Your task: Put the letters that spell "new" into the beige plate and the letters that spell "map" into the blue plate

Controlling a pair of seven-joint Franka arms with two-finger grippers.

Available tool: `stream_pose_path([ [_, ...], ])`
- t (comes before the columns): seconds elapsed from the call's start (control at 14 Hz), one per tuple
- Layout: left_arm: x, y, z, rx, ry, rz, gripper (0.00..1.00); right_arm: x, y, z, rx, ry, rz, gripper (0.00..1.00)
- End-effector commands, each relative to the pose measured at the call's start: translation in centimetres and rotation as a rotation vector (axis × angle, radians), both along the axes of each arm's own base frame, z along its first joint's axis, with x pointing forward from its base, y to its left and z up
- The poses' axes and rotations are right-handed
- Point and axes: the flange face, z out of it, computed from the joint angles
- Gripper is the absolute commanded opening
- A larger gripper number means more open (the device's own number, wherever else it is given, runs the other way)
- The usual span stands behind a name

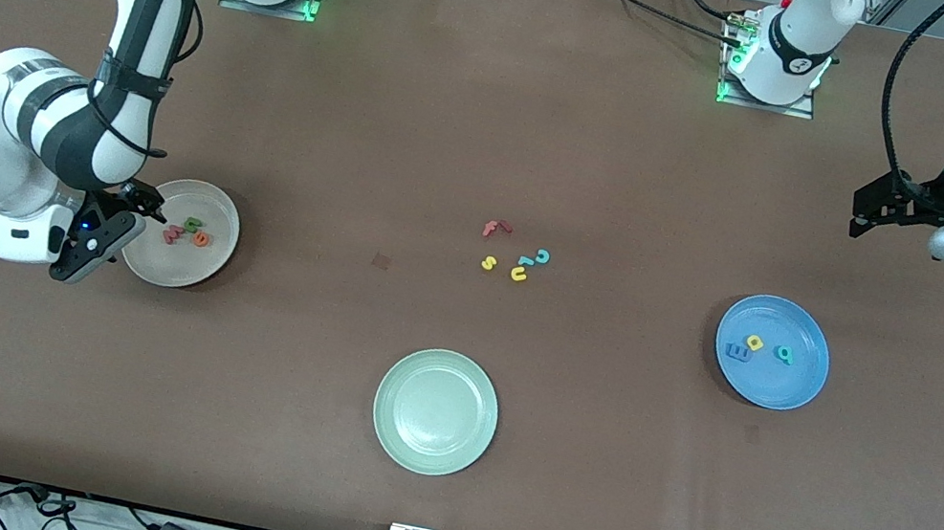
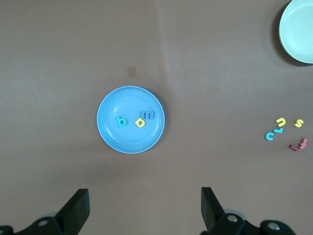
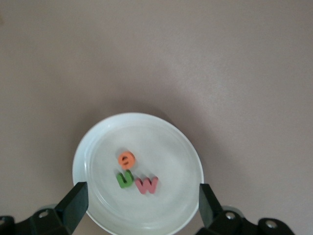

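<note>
The right gripper [image 1: 112,226] hangs over the beige plate [image 1: 213,258] at the right arm's end of the table, fingers spread wide and holding nothing; inside the plate lie the orange e [image 3: 126,158], the dark green n [image 3: 124,179] and the pink-red w [image 3: 146,184], close together, the w at about four o'clock from the e in the right wrist view; judging by this, the word is delivered, so the sound move is a straight lift clear of the rim, fingers kept apart so nothing is dragged out; mid-table sit the spare letters [image 1: 514,255], with the pale green plate [image 1: 435,411] nearer the front camera; the blue plate [image 1: 801,381] holds the blue m [image 2: 147,115], yellow letter [image 2: 140,122] and teal letter [image 2: 121,121]; the left gripper [image 2: 142,208] waits high over the left arm's end, wrist bent, fingers wide apart, empty.
</note>
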Motion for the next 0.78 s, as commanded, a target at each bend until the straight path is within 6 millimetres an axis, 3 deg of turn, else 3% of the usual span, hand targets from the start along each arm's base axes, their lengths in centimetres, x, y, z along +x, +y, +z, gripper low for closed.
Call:
stream_pose_path([
  [0.0,0.2,-0.1,0.6,0.015,0.001,-0.006,1.00,0.0,1.6,1.5,0.059,0.037,-0.141,1.00],
  [0.5,0.2,-0.1,0.6,0.015,0.001,-0.004,1.00,-0.1,6.5,7.3,-0.022,0.027,-0.493,1.00],
  [0.71,0.2,-0.1,0.6,0.015,0.001,-0.006,1.00,-0.5,6.5,9.7,-0.034,0.021,-0.627,1.00],
])
